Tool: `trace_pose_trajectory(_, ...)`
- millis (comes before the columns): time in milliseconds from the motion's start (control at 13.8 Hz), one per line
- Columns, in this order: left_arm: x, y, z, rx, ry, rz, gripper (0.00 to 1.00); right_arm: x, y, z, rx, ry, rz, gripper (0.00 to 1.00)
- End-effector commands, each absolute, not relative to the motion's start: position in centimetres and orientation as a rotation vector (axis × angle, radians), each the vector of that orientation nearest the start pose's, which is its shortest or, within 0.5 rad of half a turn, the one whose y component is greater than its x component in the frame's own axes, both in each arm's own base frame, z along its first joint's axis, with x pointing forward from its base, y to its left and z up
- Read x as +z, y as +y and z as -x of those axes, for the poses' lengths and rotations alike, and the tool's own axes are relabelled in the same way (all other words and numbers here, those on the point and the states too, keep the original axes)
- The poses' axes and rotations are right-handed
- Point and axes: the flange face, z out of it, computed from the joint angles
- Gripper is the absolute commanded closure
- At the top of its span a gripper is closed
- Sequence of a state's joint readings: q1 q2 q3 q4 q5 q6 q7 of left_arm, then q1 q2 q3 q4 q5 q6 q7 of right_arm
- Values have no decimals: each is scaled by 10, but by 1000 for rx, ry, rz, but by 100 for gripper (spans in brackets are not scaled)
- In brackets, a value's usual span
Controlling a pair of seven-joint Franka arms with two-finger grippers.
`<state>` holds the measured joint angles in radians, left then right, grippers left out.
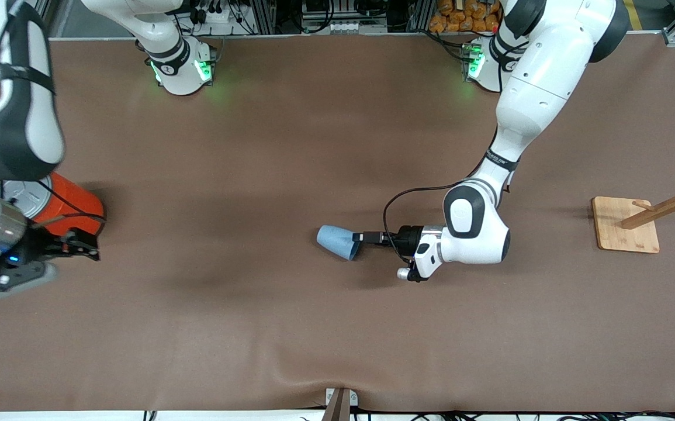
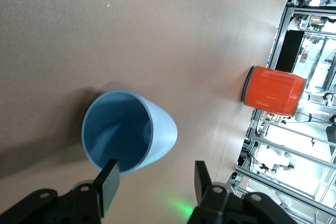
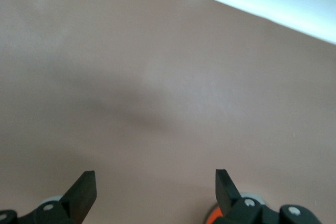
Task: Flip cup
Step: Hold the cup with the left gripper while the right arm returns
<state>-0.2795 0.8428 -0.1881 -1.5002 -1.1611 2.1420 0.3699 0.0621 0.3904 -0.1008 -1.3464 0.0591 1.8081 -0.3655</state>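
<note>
The light-blue cup [image 1: 334, 241] lies on its side in the middle of the table, with its mouth toward the left arm's end. In the left wrist view its dark blue inside faces the camera [image 2: 116, 129]. My left gripper [image 1: 359, 238] is low at the cup's mouth and open. One finger [image 2: 108, 184] is in front of the mouth at the rim, and the other [image 2: 202, 179] is outside the cup. It [image 2: 155, 179] grips nothing. My right gripper [image 1: 87, 248] moves open and empty [image 3: 155, 187] above the table at the right arm's end.
A large orange can [image 1: 71, 204] with a grey lid stands beside the right gripper; it also shows in the left wrist view [image 2: 273, 90]. A wooden rack on a square base [image 1: 626, 225] stands at the left arm's end. The brown mat bulges at the near edge [image 1: 314, 374].
</note>
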Motion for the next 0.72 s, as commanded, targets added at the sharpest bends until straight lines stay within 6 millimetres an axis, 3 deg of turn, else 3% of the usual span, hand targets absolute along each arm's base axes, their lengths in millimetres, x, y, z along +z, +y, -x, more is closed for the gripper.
trace_pose_trajectory(0, 173, -340, -637, -220, -25, -2089, 34, 529, -18, -660, -30, -440, 3074, 0)
trace_pose_trajectory(145, 165, -338, -641, -177, -32, -2103, 33, 541, -28, -648, 15, -416, 3071, 0)
trace_pose_trajectory(217, 163, -348, -638, -169, -41, -2112, 32, 547, -30, -640, 49, -409, 3063, 0)
trace_pose_trajectory(362, 161, -351, -639, -153, -39, -2121, 32, 555, -36, -625, 85, -284, 3069, 0)
trace_pose_trajectory(651, 160, -363, -633, -163, -47, -2114, 33, 571, -28, -609, 81, -195, 3070, 0)
